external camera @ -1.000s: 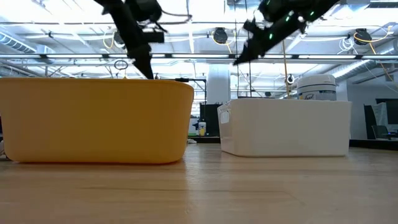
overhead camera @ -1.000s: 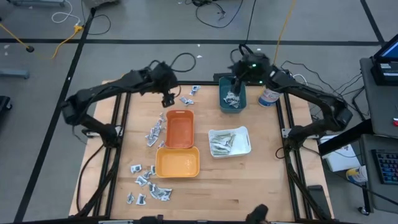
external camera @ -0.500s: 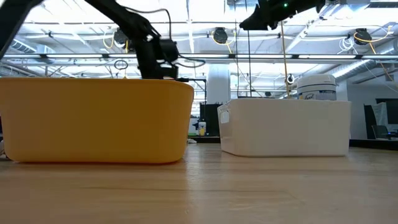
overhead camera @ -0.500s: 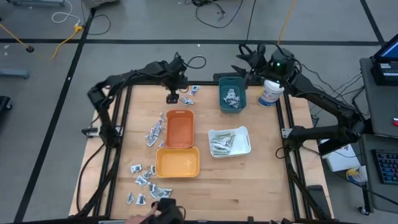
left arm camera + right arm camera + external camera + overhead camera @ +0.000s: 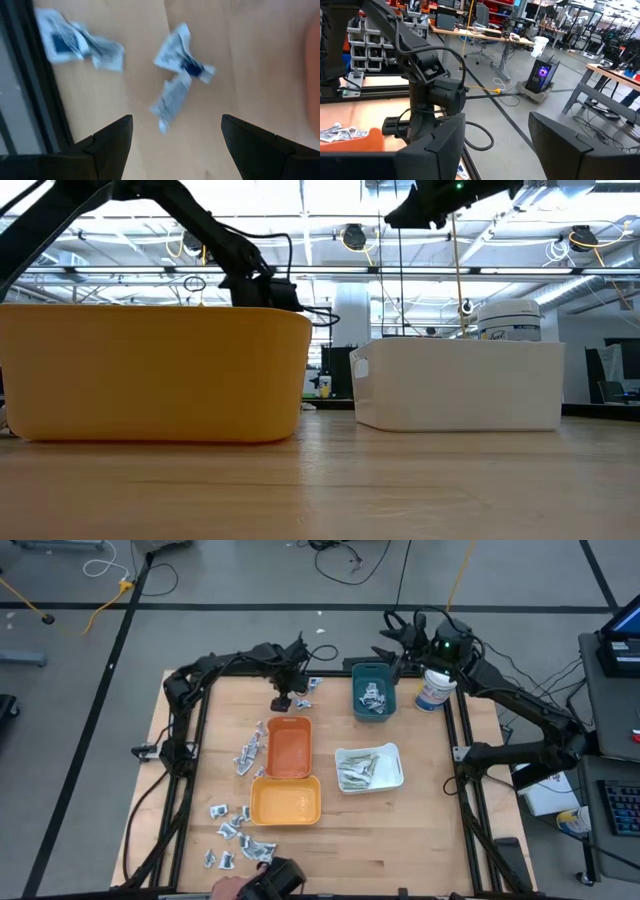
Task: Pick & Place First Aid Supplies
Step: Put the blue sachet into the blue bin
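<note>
Silvery-white sachets with blue marks lie flat on the wooden table: two by the far edge (image 5: 305,695), a cluster left of the orange tray (image 5: 248,750), and more at the near left (image 5: 235,835). My left gripper (image 5: 290,698) is open, low over the far-edge sachets. In the left wrist view a crumpled sachet (image 5: 182,62) and a twisted one (image 5: 169,102) lie just ahead of the open left gripper (image 5: 175,137), untouched. My right gripper (image 5: 400,640) is open and raised beyond the teal tray (image 5: 373,712); the right wrist view shows the open gripper (image 5: 495,145).
The teal tray holds sachets; a white tray (image 5: 395,775) holds green-white strips. An orange tray (image 5: 289,748) and a yellow-orange tray (image 5: 285,805) stand mid-table. A white tub (image 5: 433,692) sits at the far right. A person's hand (image 5: 235,887) with a dark object shows at the near edge.
My left gripper has moved right along the far edge and come down over the far-edge sachets. My right gripper has risen from over the teal tray and drawn back beyond the far edge, then kept still. A hand has come in at the near edge.
</note>
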### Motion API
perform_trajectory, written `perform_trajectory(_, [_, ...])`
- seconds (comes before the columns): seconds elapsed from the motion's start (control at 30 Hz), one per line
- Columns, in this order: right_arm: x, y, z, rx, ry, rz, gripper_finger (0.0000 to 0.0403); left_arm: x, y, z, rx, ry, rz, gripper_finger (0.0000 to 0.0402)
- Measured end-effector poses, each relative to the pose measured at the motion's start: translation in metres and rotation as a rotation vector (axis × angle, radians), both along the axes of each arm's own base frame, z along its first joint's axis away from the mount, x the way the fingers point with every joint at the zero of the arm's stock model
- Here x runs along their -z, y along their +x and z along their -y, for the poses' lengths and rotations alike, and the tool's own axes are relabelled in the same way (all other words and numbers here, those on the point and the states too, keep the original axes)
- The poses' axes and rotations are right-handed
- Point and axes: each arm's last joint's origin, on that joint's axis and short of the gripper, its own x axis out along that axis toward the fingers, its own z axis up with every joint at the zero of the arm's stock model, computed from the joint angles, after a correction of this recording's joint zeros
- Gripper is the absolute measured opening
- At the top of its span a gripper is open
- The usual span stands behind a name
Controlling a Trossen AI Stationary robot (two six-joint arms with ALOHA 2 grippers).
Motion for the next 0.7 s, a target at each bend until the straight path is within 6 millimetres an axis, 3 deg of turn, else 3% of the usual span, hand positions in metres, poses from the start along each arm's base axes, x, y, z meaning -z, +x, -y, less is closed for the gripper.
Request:
perform_trajectory(0.33, [0.018, 0.004, -0.002, -0.007, 0.092, 0.000, 0.0212, 0.018, 0.002, -0.006, 0.008, -0.036, -0.009, 0.0308])
perform_trajectory(0.57, [0.026, 0.013, -0.012, -0.064, 0.047, -0.025, 0.0212, 0.018, 0.003, -0.004, 0.034, -0.062, 0.011, 0.0307])
perform_trajectory(0.7, [0.026, 0.016, -0.017, -0.093, 0.009, -0.044, 0.0212, 0.018, 0.002, -0.003, 0.058, -0.078, 0.013, 0.0282])
